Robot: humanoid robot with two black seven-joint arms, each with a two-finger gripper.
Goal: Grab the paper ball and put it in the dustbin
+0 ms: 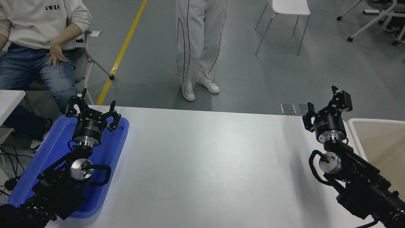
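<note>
The paper ball is not in view. The cream dustbin stands at the table's right edge, and only its far left part shows. My right gripper is open and empty, raised just left of the dustbin's rim near the table's far right corner. My left gripper is open and empty, parked over the far end of the blue tray at the lower left.
A seated person is at the far left beyond the table. A standing person's legs are beyond the far edge at the middle. A white chair stands on the floor behind.
</note>
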